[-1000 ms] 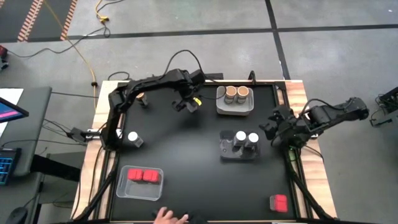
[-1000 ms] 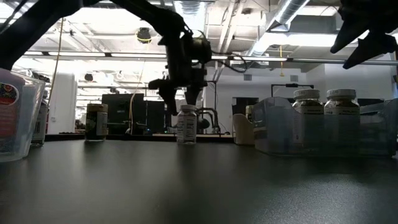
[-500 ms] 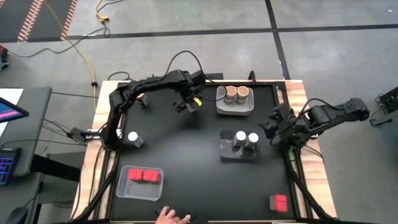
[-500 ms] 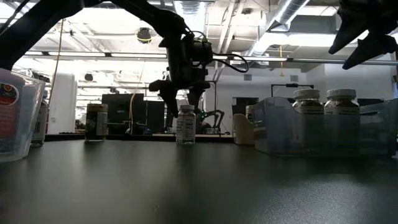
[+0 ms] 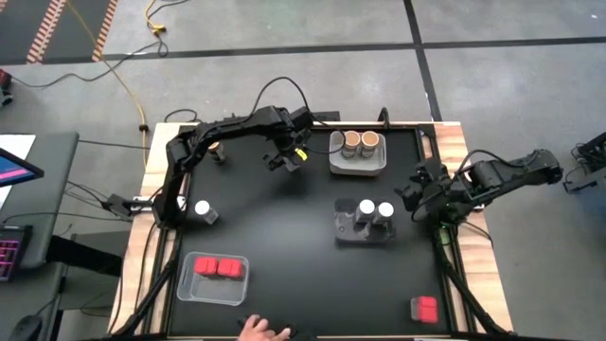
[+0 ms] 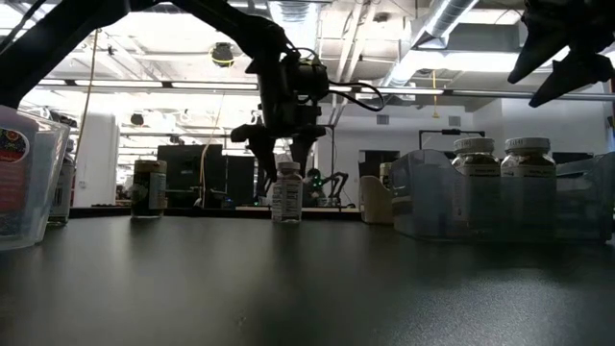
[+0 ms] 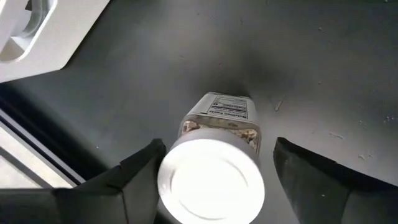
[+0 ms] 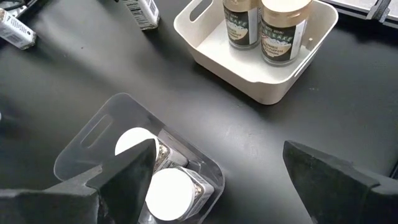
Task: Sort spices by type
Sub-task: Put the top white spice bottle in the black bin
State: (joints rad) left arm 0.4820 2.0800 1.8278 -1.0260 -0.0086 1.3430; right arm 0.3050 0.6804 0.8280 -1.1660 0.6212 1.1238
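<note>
A white-lidded spice jar [image 7: 211, 180] stands upright on the black table [image 5: 284, 237] at the far middle. My left gripper [image 7: 214, 162] points down over it, open, one finger on each side of the lid [image 6: 288, 169]. My right gripper [image 5: 417, 199] hangs open above the table's right side with nothing between its fingers. Two brown-topped jars [image 5: 358, 142] stand in a white tray [image 5: 333, 163]. Two white-lidded jars [image 5: 375, 208] stand in a clear tray [image 5: 343, 237]. Two red boxes [image 5: 217, 267] lie in another clear tray [image 5: 189, 289]. My left gripper comes at the jar from above, its fingers level with the white lid. One finger [image 7: 140, 174] lies close against the lid's edge [image 7: 163, 177]; whether it touches I cannot tell. The other finger [image 7: 305, 180] stands clear of the lid. The jar rests on the table.
A loose white-lidded jar [image 5: 202, 209] stands at the left edge, a dark jar [image 5: 216, 150] at the far left, and a red box [image 5: 424, 308] at the near right corner. A person's hand [image 5: 256, 329] shows at the near edge. The table's middle lies bare.
</note>
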